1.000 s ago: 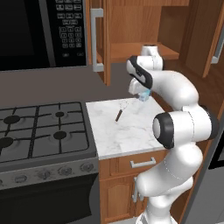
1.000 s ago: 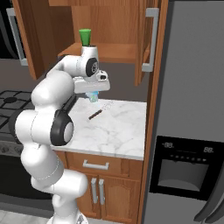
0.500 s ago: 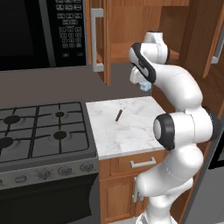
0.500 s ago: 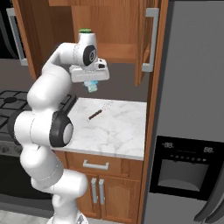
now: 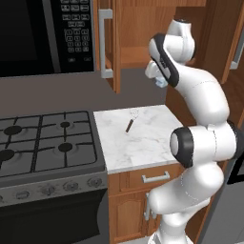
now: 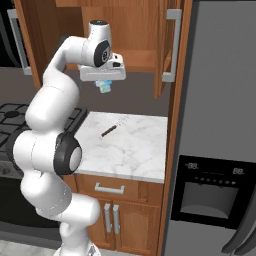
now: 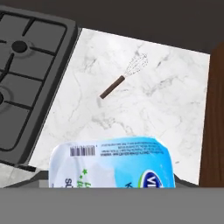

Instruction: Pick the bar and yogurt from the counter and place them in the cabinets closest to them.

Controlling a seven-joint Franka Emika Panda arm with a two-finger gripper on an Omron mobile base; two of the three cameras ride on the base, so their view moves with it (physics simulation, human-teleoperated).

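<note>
My gripper (image 6: 104, 82) is shut on the yogurt (image 6: 104, 87), a pale blue and white cup, and holds it high above the white marble counter (image 6: 131, 150). It hangs just below and in front of the open wooden cabinets' bottom shelf (image 6: 136, 64). From the left base the yogurt (image 5: 160, 84) peeks out beside the arm, under the shelf (image 5: 134, 56). In the hand view the cup (image 7: 112, 164) sits close at the bottom, with the counter (image 7: 162, 113) far below it. The bar is out of view.
A whisk with a dark brown handle (image 5: 130, 124) lies on the counter. The cabinet doors (image 5: 107, 43) (image 6: 169, 46) stand open on both sides of the arm. A gas stove (image 5: 43, 143) is to the left, a microwave (image 5: 43, 33) above it, a grey fridge (image 6: 220, 125) to the right.
The arm has risen, carrying the yogurt from low over the counter up to the level of the cabinet's bottom shelf. The whisk has not moved.
</note>
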